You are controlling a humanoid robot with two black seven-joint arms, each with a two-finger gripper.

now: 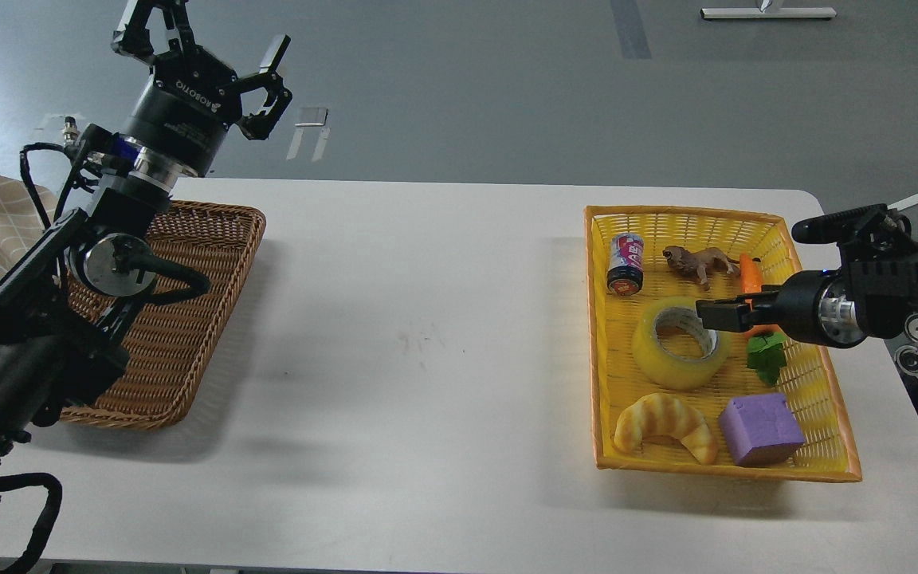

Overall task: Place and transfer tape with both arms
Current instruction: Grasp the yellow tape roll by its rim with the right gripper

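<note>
The tape (666,363), a yellow translucent roll with a grey-white core, lies flat in the middle of the yellow basket (598,343). My right gripper (712,316) reaches in from the right, low over the roll's right rim and core hole. It is seen side-on as one dark bar, so its fingers cannot be told apart. My left gripper (204,36) is open and empty, raised high above the far end of the brown wicker basket (188,335) at the left.
In the yellow basket with the tape are a small can (625,261), a toy lion (698,261), a carrot (750,275) with green leaves (766,356), a croissant (664,426) and a purple block (760,430). The white table (427,335) spans between the baskets.
</note>
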